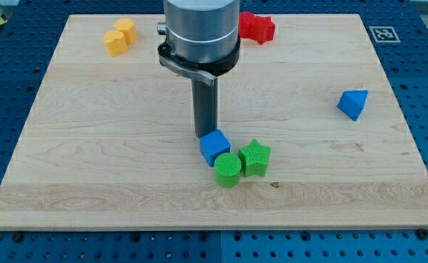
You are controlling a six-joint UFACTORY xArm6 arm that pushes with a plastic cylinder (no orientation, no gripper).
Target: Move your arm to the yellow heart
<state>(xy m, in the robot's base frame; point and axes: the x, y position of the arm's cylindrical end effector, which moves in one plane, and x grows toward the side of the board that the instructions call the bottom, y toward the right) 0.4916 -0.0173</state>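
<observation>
The yellow heart [115, 42] lies near the board's top left, touching a yellow hexagon block [126, 30] just above and to its right. My tip [204, 136] rests at the view's centre, touching the upper left edge of a blue cube [215, 147]. The tip is far below and to the right of the yellow heart. The arm's grey body [200, 33] rises above the rod and hides part of the board's top edge.
A green cylinder [227, 170] and a green star [255, 157] sit just below the blue cube. A red block [256, 27] lies at the top, right of the arm. A blue triangle block [353, 104] lies at the right. The wooden board [90, 161] ends in blue perforated table.
</observation>
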